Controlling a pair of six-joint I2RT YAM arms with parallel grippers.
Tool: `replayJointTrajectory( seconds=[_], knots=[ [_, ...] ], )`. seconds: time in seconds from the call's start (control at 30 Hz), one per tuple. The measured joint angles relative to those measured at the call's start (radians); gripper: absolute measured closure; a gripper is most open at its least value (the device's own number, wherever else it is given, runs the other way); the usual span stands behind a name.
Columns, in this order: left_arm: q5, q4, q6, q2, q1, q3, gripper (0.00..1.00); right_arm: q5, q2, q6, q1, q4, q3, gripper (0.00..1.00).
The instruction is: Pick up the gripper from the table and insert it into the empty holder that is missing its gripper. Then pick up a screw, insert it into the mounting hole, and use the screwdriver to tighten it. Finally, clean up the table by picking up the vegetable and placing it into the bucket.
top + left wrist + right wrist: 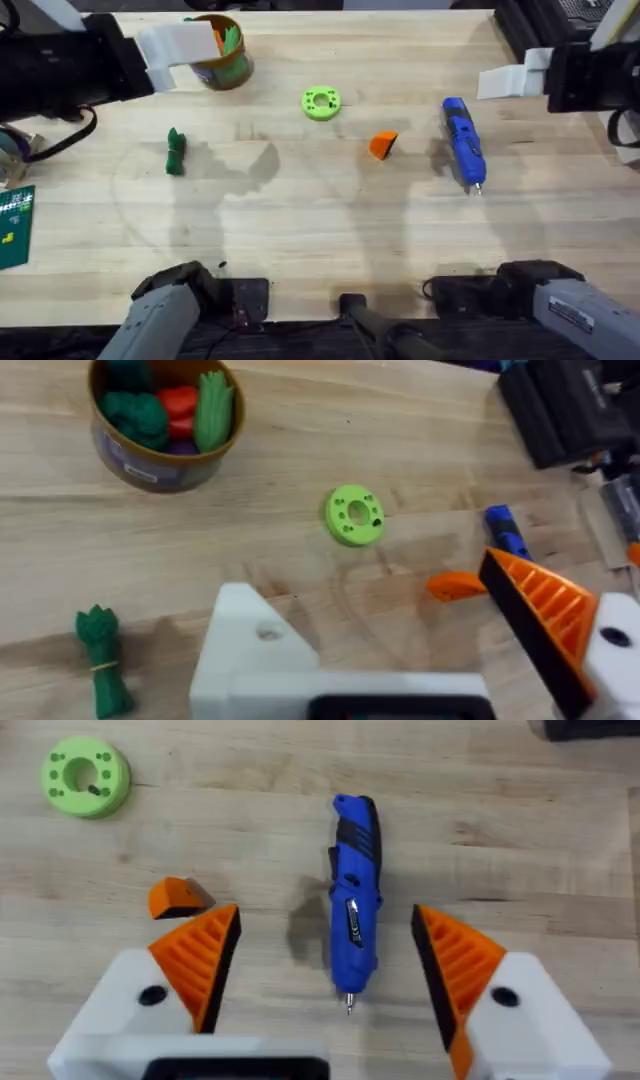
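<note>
Two arm bases sit at the near edge of the wooden desk (320, 250), left one lower left, right one lower right. The left gripper (420, 650) hangs above the desk with fingers wide apart and empty: one side is the holder (250, 650), a plain white block with no orange tip, the other a white block with an orange ribbed pad. The right gripper (325, 970) also hovers with fingers wide and empty, both orange pads on, the screwdriver (353, 900) lying on the desk below the gap between them. Mid-desk, going left to right: the vegetable (176, 152), slim and dark green, lies on the left side; the loose orange gripper (383, 145) lies right of centre, on the desk, touching nothing; the blue screwdriver lies just right of it, bit pointing toward the near edge, dark cap toward the far side. A lime-green ring (321, 103) with small holes sits a bit farther back, near the middle, between the vegetable and the orange piece. At the far left stands the bucket (222, 62), upright, with green, red and purple toy pieces inside. Cannot tell whether anything in the ring's holes is a screw. A green card (14, 225) lies at the left edge of the desk.
</note>
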Motion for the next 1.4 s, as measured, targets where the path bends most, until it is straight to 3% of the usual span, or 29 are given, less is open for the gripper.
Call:
replayJointTrajectory(
  seconds=[0.27,0.4,0.5,0.63,0.77,0.93,1.03,1.07,1.2,1.4],
  knots=[
    [-0.011,0.001,-0.047,-0.006,-0.018,0.000,0.011,0.000,0.000,0.000,0.000,0.000,0.000,0.006],
    [-0.082,0.028,-0.053,-0.059,-0.085,-0.014,0.010,0.000,0.000,0.000,0.000,0.000,0.000,0.008],
    [-0.152,0.119,-0.054,-0.152,-0.161,-0.064,0.009,0.000,0.000,0.000,0.000,0.000,0.000,0.007],
    [-0.216,0.291,-0.057,-0.303,-0.228,-0.199,0.009,0.000,0.000,0.000,0.000,0.000,0.000,0.008],
    [-0.244,0.472,-0.057,-0.447,-0.234,-0.401,0.009,0.000,0.000,0.000,0.000,0.000,0.000,0.008],
    [-0.250,0.600,-0.061,-0.632,-0.240,-0.653,0.011,0.000,0.000,0.000,0.000,0.000,0.000,0.008],
    [-0.248,0.653,-0.068,-0.769,-0.241,-0.775,0.011,0.000,0.000,0.000,0.000,0.000,0.000,0.008],
    [-0.247,0.694,-0.097,-0.893,-0.241,-0.872,0.011,0.000,0.000,0.000,0.000,0.000,0.000,0.008],
    [-0.246,0.714,-0.147,-0.980,-0.241,-0.949,0.013,0.000,0.000,0.000,0.000,0.000,0.000,0.008],
    [-0.245,0.794,-0.191,-0.983,-0.256,-1.010,0.012,0.000,0.000,0.000,0.000,0.000,0.000,0.007]
  ],
)
